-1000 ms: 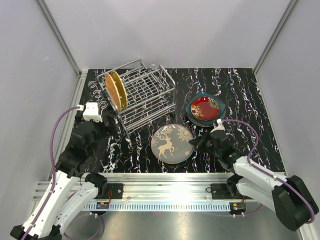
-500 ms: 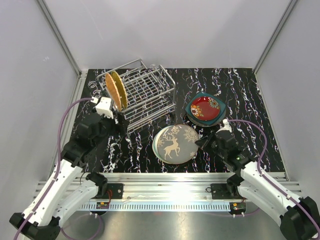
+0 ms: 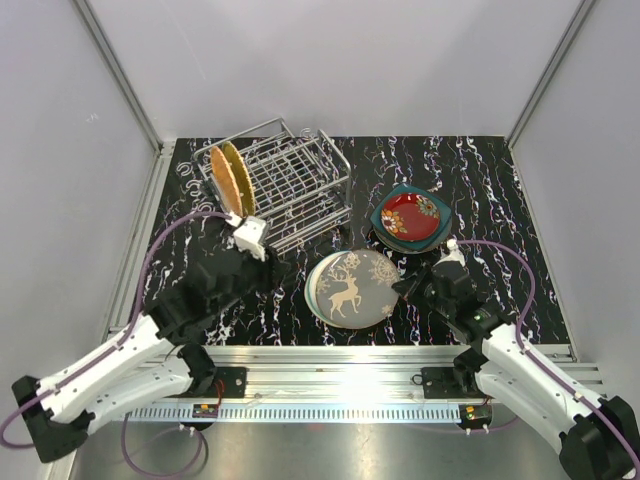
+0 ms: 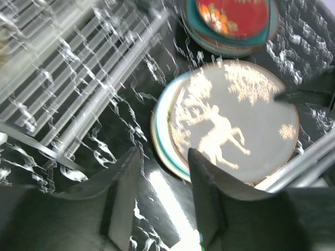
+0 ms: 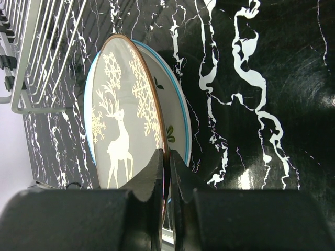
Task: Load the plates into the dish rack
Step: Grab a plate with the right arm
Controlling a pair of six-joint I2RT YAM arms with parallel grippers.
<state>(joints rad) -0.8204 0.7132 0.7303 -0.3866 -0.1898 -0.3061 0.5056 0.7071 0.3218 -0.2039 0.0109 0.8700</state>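
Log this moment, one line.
right claw: shut on reindeer plate rim | left claw: open, empty, facing it | rack: orange plate in

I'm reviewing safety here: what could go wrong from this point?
The right gripper pinches only the rim of the tilted reindeer plate, so it might slip. The pale plate beneath lies close and could be dragged. The left gripper, open near the plate's edge, could knock it.

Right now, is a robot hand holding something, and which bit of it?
The right gripper pinches the reindeer plate by its rim, on the edge nearest that arm. The left gripper holds nothing.
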